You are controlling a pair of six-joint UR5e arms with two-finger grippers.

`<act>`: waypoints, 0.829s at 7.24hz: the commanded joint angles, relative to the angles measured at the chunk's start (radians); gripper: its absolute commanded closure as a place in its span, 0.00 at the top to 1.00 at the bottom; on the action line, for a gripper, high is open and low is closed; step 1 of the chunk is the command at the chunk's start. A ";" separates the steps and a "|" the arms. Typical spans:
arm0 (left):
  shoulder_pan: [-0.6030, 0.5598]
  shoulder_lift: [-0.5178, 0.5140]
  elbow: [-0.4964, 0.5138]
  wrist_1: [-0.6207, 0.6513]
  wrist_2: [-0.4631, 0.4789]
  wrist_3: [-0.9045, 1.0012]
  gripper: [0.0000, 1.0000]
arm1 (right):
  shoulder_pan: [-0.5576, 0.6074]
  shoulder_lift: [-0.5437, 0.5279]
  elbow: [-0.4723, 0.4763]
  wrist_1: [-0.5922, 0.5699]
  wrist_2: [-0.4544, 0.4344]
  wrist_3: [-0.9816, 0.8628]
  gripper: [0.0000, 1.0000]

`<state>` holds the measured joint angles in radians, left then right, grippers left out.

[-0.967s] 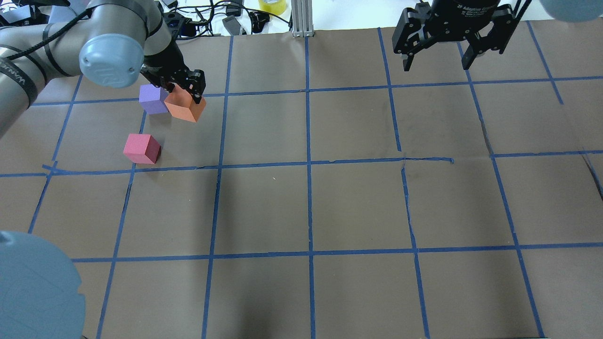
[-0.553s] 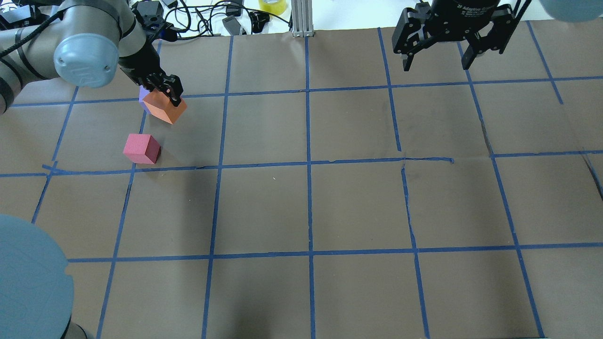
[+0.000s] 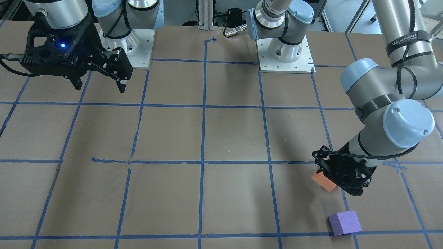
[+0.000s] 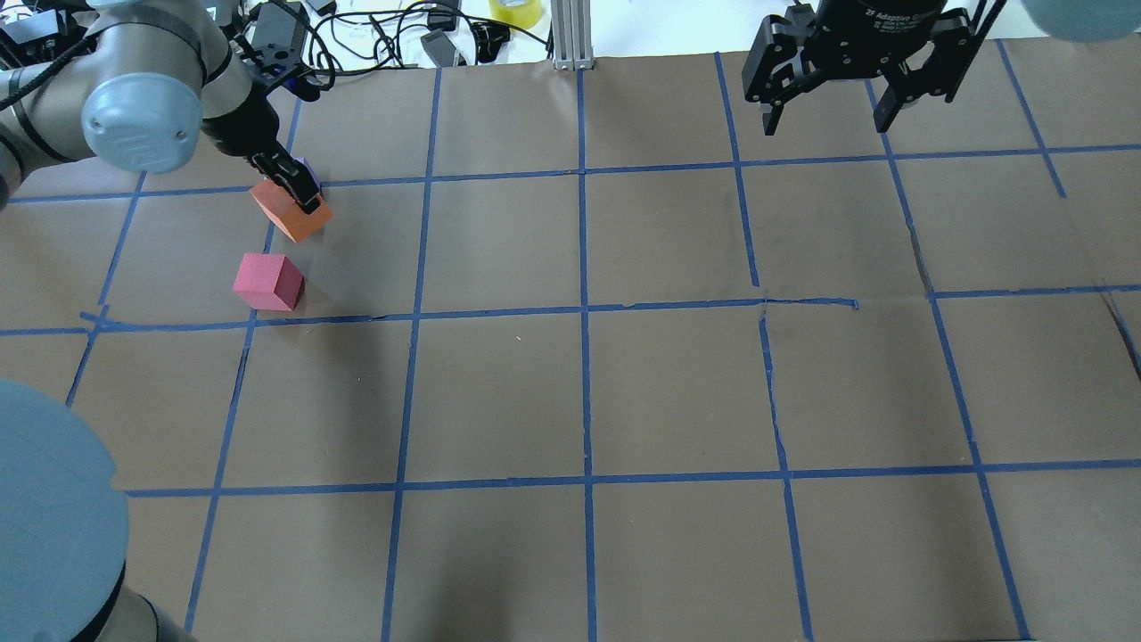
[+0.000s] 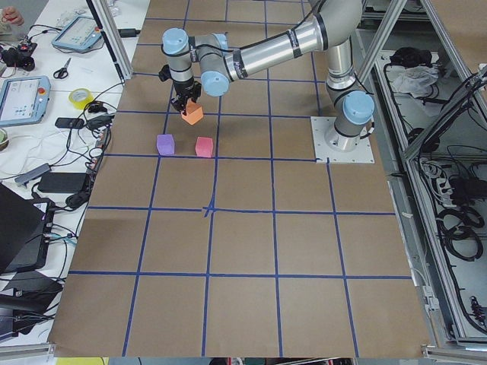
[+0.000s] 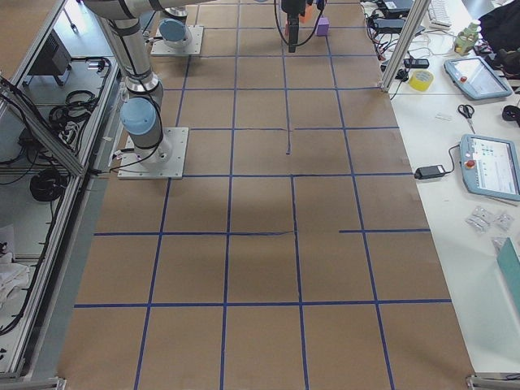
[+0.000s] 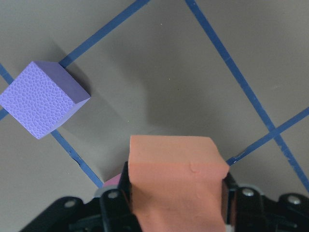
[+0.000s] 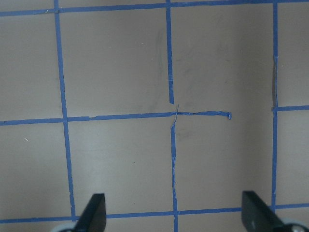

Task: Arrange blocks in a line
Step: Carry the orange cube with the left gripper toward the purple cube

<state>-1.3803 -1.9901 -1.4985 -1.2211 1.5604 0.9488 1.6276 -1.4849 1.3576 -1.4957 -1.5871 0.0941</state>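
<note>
My left gripper [image 4: 291, 198] is shut on the orange block [image 4: 287, 216] and holds it tilted above the table; the left wrist view shows the orange block [image 7: 176, 179] between the jaws. The purple block [image 3: 344, 222] lies on the table just beyond it; in the overhead view only a sliver of the purple block [image 4: 308, 165] shows behind the gripper. The pinkish-red block [image 4: 267, 281] lies on the table nearer the robot; the arm hides it in the front-facing view. My right gripper [image 4: 824, 102] is open and empty, high over the far right of the table.
The table [image 4: 588, 392] is brown paper with a blue tape grid. Cables, small devices and a roll of yellow tape [image 4: 515, 11] lie past the far edge. A metal post [image 4: 570, 36] stands at the far middle edge.
My left gripper has carried the orange block to the left and a little nearer the robot, now covering most of the purple block in the overhead view. The right arm has not moved.
</note>
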 commanded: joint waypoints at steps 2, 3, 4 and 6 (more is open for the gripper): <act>0.055 -0.030 0.010 0.003 -0.002 0.277 0.00 | 0.000 0.000 0.000 0.000 0.001 -0.001 1.00; 0.081 -0.041 0.017 0.003 -0.015 0.386 0.00 | 0.000 0.000 0.000 0.000 0.001 0.001 1.00; 0.105 -0.056 0.023 0.012 -0.037 0.446 0.00 | 0.000 0.000 0.000 -0.001 0.001 0.001 1.00; 0.106 -0.094 0.069 0.028 0.000 0.598 0.00 | 0.002 0.000 0.000 0.000 0.001 0.001 1.00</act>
<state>-1.2789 -2.0630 -1.4552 -1.2042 1.5435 1.4544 1.6277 -1.4849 1.3575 -1.4960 -1.5861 0.0951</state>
